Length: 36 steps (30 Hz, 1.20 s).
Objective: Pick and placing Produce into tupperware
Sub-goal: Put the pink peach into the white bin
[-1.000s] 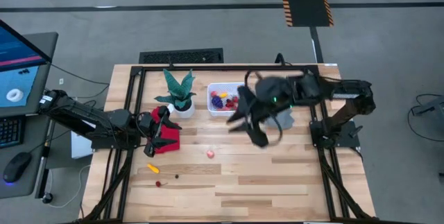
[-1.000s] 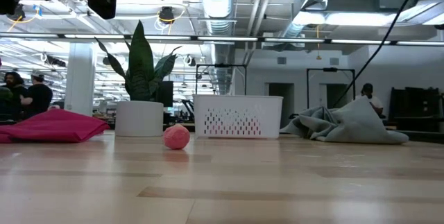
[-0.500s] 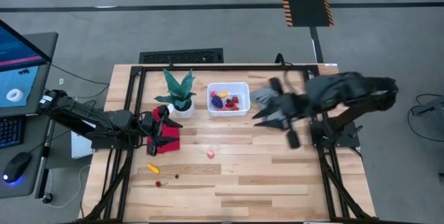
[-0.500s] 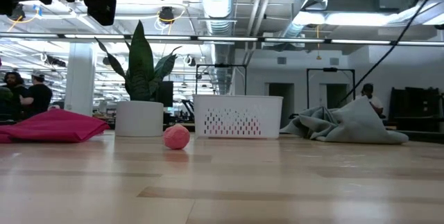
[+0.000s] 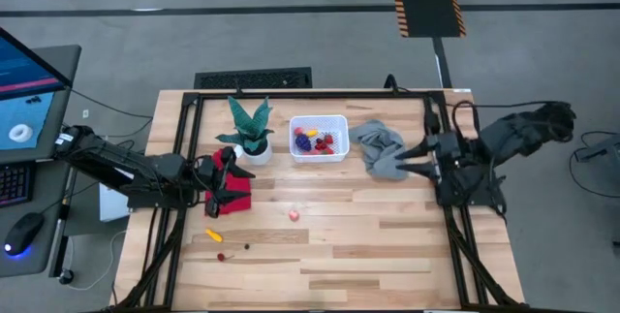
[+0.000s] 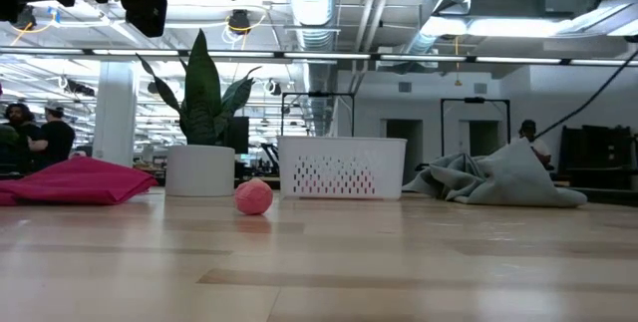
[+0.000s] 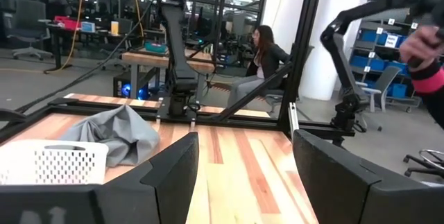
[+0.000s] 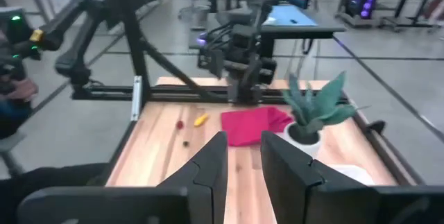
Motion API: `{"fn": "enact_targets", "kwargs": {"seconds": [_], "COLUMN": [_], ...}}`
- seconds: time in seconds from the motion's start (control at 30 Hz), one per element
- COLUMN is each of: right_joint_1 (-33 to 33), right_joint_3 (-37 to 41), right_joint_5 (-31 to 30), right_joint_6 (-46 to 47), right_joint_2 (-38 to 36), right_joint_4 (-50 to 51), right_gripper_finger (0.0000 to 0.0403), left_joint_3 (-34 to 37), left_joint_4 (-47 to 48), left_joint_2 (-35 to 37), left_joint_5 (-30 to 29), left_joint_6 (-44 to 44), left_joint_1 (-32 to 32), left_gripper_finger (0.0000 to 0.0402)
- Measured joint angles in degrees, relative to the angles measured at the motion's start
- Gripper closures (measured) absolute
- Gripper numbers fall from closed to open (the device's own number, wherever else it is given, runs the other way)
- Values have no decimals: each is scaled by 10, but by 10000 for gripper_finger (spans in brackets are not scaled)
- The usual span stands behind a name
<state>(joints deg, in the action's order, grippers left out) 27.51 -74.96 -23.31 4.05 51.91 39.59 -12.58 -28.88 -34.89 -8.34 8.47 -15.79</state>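
High view showed my left gripper (image 5: 225,179), open and empty, nearer the pink ball (image 5: 293,215); my right gripper (image 5: 415,154), narrowly parted, held nothing.

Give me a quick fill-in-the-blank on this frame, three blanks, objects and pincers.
1. The pink ball lies on the table, ___ the tupperware.
2. The left pincer hovers over the ___ cloth.
3. The right pincer is at the edge of the ___ cloth.

Missing words: outside; red; grey
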Motion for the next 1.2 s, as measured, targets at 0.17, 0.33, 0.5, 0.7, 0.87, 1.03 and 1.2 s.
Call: {"fn": "enact_targets", "kwargs": {"seconds": [0.17,0.33,0.5,0.7,0.87,1.03,1.2], "right_joint_1": [19,25,21,16,21,16,4], "right_joint_3": [182,339,466,548,609,618,618], "right_joint_5": [-1,-1,-6,-8,17,17,7], "right_joint_6": [0,-24,-71,-77,-90,-96,-95], "right_joint_2": [-95,-160,-183,-181,-170,-171,-167], "right_joint_4": [-131,-285,-431,-513,-623,-647,-655], "right_gripper_finger": [295,295,295,295,295,295,295], "left_joint_3": [0,0,0,0,-3,-40,-83], "left_joint_4": [0,19,70,107,101,99,101], "left_joint_2": [0,0,0,-19,-80,-170,-279], "left_joint_5": [-15,-34,-65,-117,-121,-123,-108], "left_joint_6": [-1,5,39,56,57,54,48], "left_joint_1": [0,0,0,0,0,0,0], "left_gripper_finger": [177,177,177,177,177,177,177]}}
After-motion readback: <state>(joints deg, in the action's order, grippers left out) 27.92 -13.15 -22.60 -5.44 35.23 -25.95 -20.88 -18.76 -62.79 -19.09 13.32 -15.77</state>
